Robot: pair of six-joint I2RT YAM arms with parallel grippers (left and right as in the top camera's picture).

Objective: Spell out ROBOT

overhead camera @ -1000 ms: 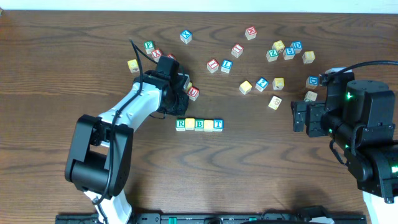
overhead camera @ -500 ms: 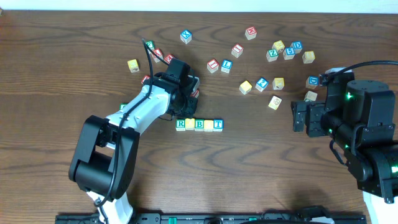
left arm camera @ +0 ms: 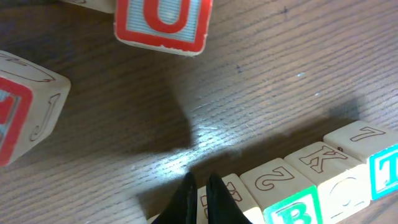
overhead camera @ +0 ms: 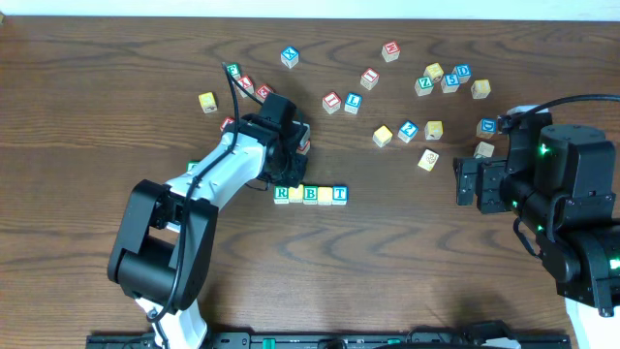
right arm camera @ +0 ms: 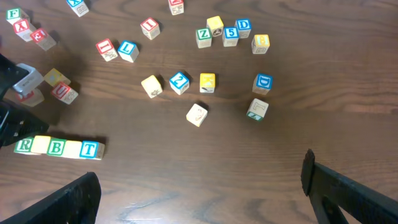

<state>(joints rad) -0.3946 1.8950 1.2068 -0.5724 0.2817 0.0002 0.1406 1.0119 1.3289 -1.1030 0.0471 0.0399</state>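
Note:
The ROBOT row (overhead camera: 311, 194) lies mid-table: green R (overhead camera: 282, 194), a yellow-faced block (overhead camera: 296, 194), green B (overhead camera: 311, 194), a second yellow-faced block (overhead camera: 325, 194) and blue T (overhead camera: 340, 194). My left gripper (overhead camera: 288, 178) is shut and empty. In the left wrist view its gripper (left arm camera: 199, 183) has its tips low, just behind the row's left part, beside the first yellow-faced block (left arm camera: 239, 196) and the B (left arm camera: 292, 205). My right gripper (right arm camera: 199, 186) stands open and empty at the right. The row (right arm camera: 56, 147) is far to its left.
A red U cube (left arm camera: 163, 22) and another red cube (left arm camera: 25, 118) sit just behind the left gripper. Loose cubes are scattered along the back (overhead camera: 290, 56) and back right (overhead camera: 446, 78). A blue cube (overhead camera: 485, 127) and a pale one (overhead camera: 483, 149) lie close to the right gripper.
The left arm shifted slightly right and its shut gripper moved level toward the row's left end. In the last half second it barely moved. The right arm stayed still.

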